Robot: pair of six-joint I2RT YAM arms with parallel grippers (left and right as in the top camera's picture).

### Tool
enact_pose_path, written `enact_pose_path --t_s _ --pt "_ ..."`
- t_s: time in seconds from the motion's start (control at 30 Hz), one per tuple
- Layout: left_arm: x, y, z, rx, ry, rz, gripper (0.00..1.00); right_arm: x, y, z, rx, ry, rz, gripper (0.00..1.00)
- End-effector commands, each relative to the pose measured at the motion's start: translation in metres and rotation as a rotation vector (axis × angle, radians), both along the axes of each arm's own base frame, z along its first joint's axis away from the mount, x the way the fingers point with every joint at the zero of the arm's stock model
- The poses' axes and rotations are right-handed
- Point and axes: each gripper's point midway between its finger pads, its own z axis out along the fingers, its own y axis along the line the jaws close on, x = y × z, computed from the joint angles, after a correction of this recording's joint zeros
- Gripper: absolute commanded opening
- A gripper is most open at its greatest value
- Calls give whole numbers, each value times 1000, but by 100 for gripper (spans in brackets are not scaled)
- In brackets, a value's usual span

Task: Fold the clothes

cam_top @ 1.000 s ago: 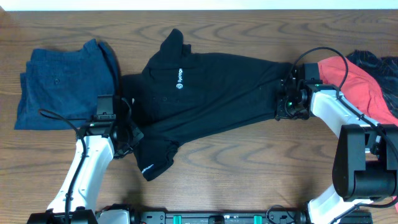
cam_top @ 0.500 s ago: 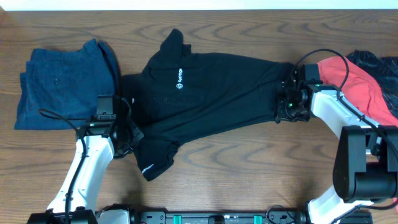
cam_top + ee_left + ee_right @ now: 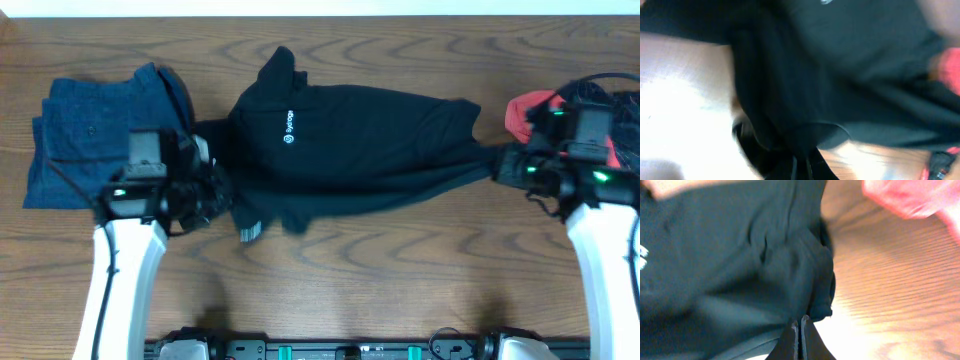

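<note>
1. A folded blue garment (image 3: pixel 90 130) lies just left of the black polo shirt (image 3: pixel 360 140), beside its collar end.
2. The left gripper (image 3: pixel 222 195) sits at the shirt's lower left corner, near the sleeve. Its fingers are pressed together on a bunch of black cloth.
3. The shirt lies partly on the table (image 3: pixel 400 270), logo up, its near edge lifted between the two grippers. Its long axis runs left to right, with the collar end on the left and the hem on the right.
4. The right gripper (image 3: pixel 497 160) is at the shirt's right end, closed tight on the hem, which is drawn to a point there.
5. A red garment (image 3: pixel 522 108) lies just right of the shirt.
6. Each arm is nearest its own end of the shirt, so the next fold likely turns on this gripper-to-gripper axis.
</note>
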Motion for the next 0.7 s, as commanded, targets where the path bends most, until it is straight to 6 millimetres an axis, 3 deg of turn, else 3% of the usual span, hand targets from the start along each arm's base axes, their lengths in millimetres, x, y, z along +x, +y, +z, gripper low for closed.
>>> enact_pose_path --t_s 0.0,0.17,0.37,0.5,0.67 --pt "13 -12 79 -25 -245 -115 6 0 -12 53 -41 -127 -8 1" --pt "15 -11 171 5 -507 -120 6 -6 -17 120 -80 -251 -11 1" --pt "-2 -11 257 34 -758 -118 6 -10 -21 194 -120 -406 -29 1" --pt "-9 8 291 139 -872 -25 6 -15 -29 235 -176 -502 -71 1" --pt "-11 25 305 218 -919 57 6 -23 -45 278 -260 -605 -155 1"
